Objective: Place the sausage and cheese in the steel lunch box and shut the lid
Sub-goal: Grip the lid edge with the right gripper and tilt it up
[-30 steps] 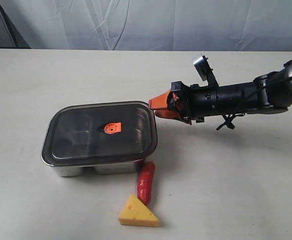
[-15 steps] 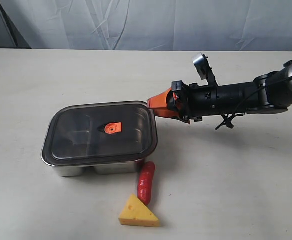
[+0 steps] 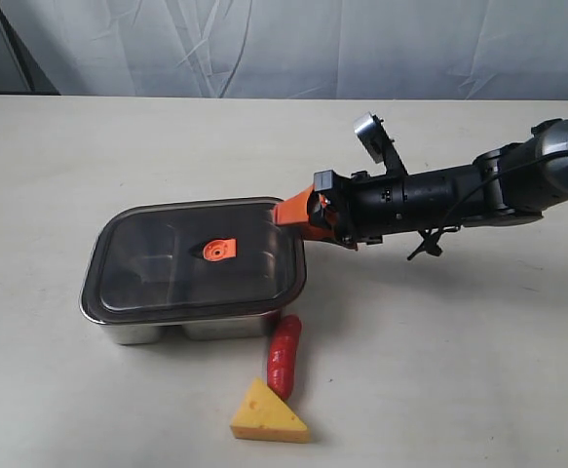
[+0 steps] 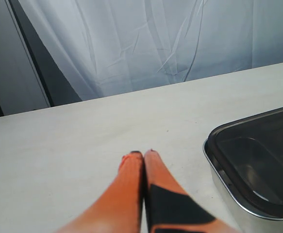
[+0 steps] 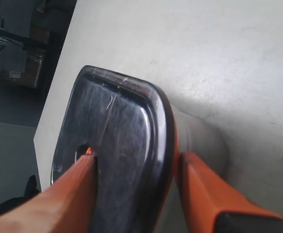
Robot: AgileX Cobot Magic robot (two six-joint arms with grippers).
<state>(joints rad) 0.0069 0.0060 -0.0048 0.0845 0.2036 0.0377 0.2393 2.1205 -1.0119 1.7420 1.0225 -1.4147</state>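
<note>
The steel lunch box [image 3: 147,330] stands left of centre with the dark lid [image 3: 167,268] resting on it, orange valve [image 3: 218,251] on top. The red sausage [image 3: 284,356] lies on the table at the box's near right corner, and the yellow cheese [image 3: 267,413] just in front of it. My right gripper [image 3: 298,216] is open at the lid's far right corner. In the right wrist view one finger [image 5: 68,194] lies over the lid [image 5: 117,131] and the other beside its rim. My left gripper [image 4: 142,154] is shut and empty, with the box [image 4: 228,187] beside it.
The pale table [image 3: 459,341] stretches to the right of the box and in front of the right arm. A white curtain [image 3: 313,44] hangs behind the table's far edge. The left arm is out of the exterior view.
My right gripper has moved left towards the box, so that its fingers now straddle the lid's right edge. The box, lid, sausage and cheese have not moved.
</note>
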